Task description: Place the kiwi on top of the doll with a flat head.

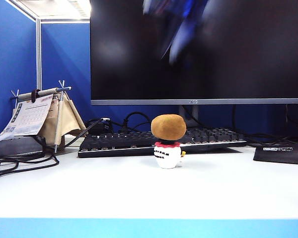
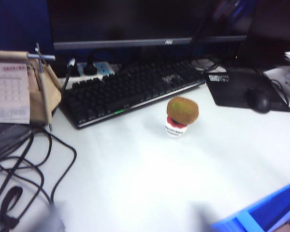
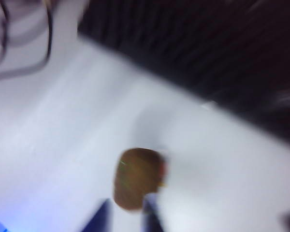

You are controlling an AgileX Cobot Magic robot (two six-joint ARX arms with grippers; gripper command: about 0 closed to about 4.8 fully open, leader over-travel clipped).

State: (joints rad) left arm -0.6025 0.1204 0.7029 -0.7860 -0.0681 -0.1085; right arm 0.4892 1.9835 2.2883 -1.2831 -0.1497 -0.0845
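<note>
The kiwi [image 1: 168,126] sits balanced on the doll [image 1: 167,155], wider than it, so a knock could roll it onto the tabletop [image 1: 139,193]; the right claw [image 3: 125,217], blurred above it, grips nothing, spread unclear; the left claw is out of view.

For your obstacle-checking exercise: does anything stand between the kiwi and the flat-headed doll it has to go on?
Nothing visible does. The kiwi already sits on the doll's head, touching it. The right pincer is blurred above it, gripping nothing; the left pincer is out of view.
</note>
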